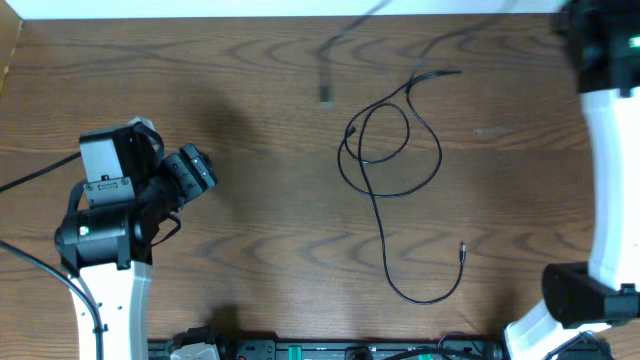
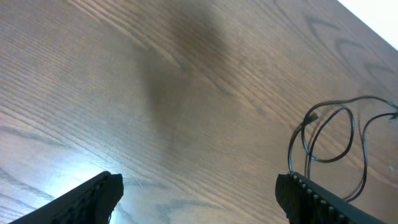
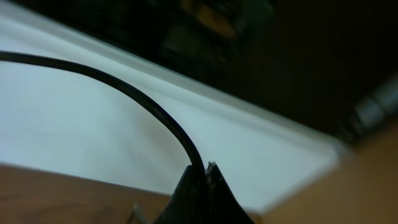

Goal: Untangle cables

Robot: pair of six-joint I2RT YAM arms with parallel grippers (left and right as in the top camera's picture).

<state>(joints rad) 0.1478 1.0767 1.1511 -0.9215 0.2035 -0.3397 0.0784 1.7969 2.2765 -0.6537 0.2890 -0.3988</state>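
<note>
Brown wood-grain tabletop (image 1: pixel 200 60) carried everything. Near its left edge the left end effector (image 2: pixel 199 182) hovered with its fingers spread wide and nothing between them.

Right of the middle, nearer the far edge, the looped cable (image 1: pixel 360 152) lay flat in two or three overlapping rings. One tail ran toward the near edge and curled up to a small plug end (image 1: pixel 462 250). It looked very thin, light and limp, so I judged it would slide or drag whole if pulled and would not keep any shape. The crossings seemed loose, not knotted. The free tail close to the plug seemed the best place to take hold, because there a single strand lay apart from the rings. The plug itself looked small and easy to let slip.

Toward the far edge a blurred lifted cable (image 1: pixel 327 85) seemed to hang above the wood. At the far right corner the right end effector (image 3: pixel 205 171) was pinched closed on this black strand, which arched away from the fingertips.
</note>
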